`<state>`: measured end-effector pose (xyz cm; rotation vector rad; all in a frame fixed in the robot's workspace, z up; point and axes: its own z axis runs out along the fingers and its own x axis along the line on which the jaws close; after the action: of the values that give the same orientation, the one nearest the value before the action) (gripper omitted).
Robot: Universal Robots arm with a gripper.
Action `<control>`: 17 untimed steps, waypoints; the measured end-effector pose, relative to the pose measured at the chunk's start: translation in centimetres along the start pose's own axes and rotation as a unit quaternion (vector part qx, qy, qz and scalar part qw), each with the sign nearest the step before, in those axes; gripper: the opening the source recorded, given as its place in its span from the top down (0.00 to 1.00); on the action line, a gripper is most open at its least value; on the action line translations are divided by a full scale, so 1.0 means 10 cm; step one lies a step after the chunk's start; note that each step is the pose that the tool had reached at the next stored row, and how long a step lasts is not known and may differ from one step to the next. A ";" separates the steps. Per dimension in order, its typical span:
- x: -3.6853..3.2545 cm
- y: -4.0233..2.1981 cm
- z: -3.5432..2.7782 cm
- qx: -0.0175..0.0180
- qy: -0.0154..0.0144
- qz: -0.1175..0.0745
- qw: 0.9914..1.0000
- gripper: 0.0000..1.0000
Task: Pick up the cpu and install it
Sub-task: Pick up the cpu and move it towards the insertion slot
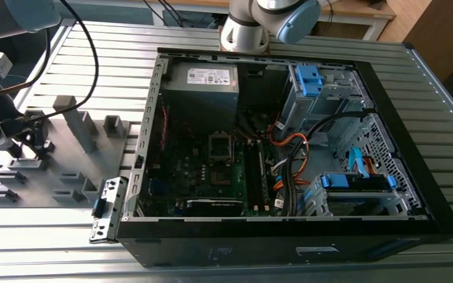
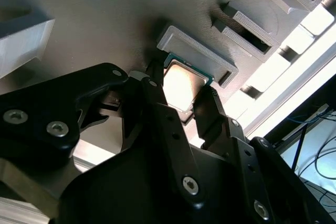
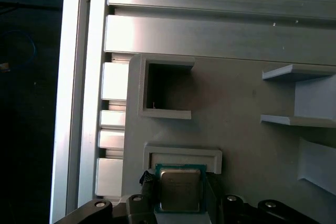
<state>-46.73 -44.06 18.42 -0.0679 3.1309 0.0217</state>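
Observation:
The cpu [image 3: 180,189] is a small square chip with a pale metal top and a green rim, also seen in the second wrist view [image 2: 181,85]. It sits at the open side of a shallow grey holder [image 3: 182,156] on the grey fixture plate [image 1: 53,177]. My gripper [image 3: 181,192] has its two black fingers [image 2: 157,95] pressed against opposite edges of the chip, shut on it. In the exterior view my gripper [image 1: 26,148] hangs over the plate at the exterior view's left, away from the open black computer case [image 1: 289,153]. The motherboard socket [image 1: 221,147] lies inside the case.
Tall grey blocks [image 1: 77,121] and several low pockets [image 1: 71,175] stand on the fixture plate around my gripper. A second empty pocket [image 3: 165,90] lies beside the holder. Cables [image 1: 289,159], blue drive bays [image 1: 353,183] and a power supply [image 1: 203,82] crowd the case. A black cable [image 1: 85,53] trails from the arm.

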 end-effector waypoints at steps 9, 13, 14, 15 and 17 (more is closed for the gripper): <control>0.000 0.001 -0.007 0.000 0.000 0.000 1.000 0.53; -0.001 0.001 -0.059 0.000 0.000 0.000 1.000 0.53; -0.001 0.001 -0.062 0.000 0.000 0.000 1.000 0.53; -0.001 0.001 -0.061 0.000 0.000 0.000 1.000 0.53; -0.001 0.001 -0.062 0.000 0.000 0.000 1.000 0.53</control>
<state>-46.73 -44.06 19.04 -0.0679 3.1307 0.0219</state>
